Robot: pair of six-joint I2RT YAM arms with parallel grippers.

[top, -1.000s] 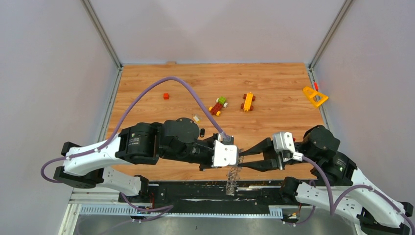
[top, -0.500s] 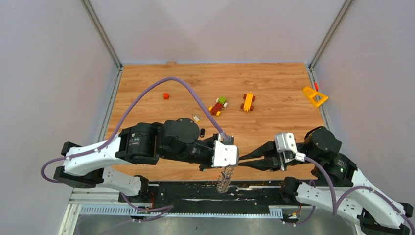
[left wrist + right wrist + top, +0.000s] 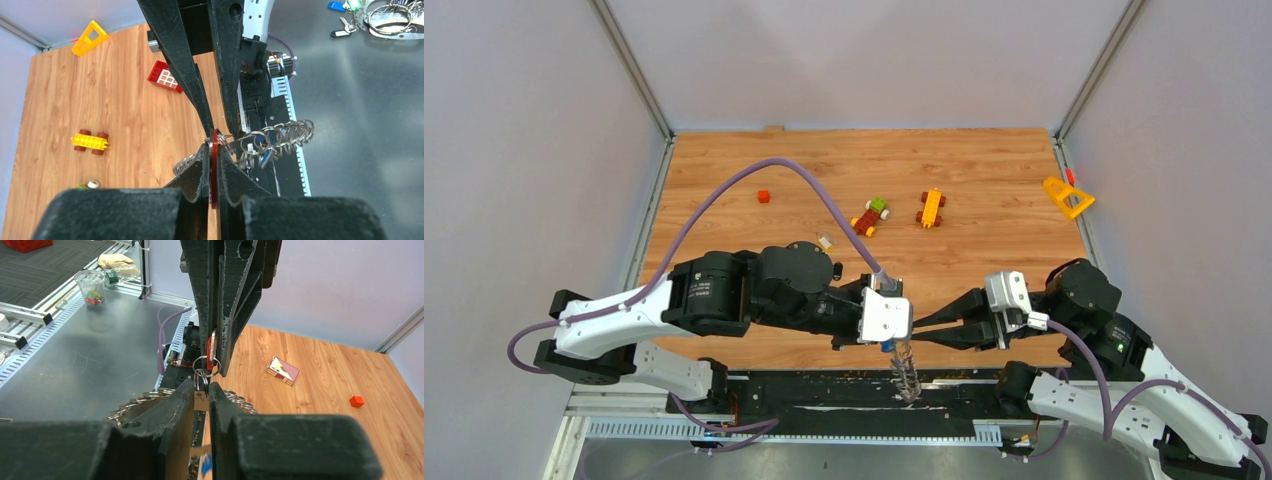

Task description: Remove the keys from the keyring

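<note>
Under the left pincer point(image 3: 212, 151) pinching a red key point(image 3: 214, 172), the keyring point(image 3: 280, 137) hangs, right pincer point(image 3: 201, 390) still open around its loop.

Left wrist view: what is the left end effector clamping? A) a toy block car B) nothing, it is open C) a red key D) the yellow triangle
C: the left end effector is closed on the red key, whose thin red head is sandwiched between its two fingers.

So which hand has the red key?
The left hand: the red key is pinched in it; the right hand only flanks the small rings hanging below.
</note>
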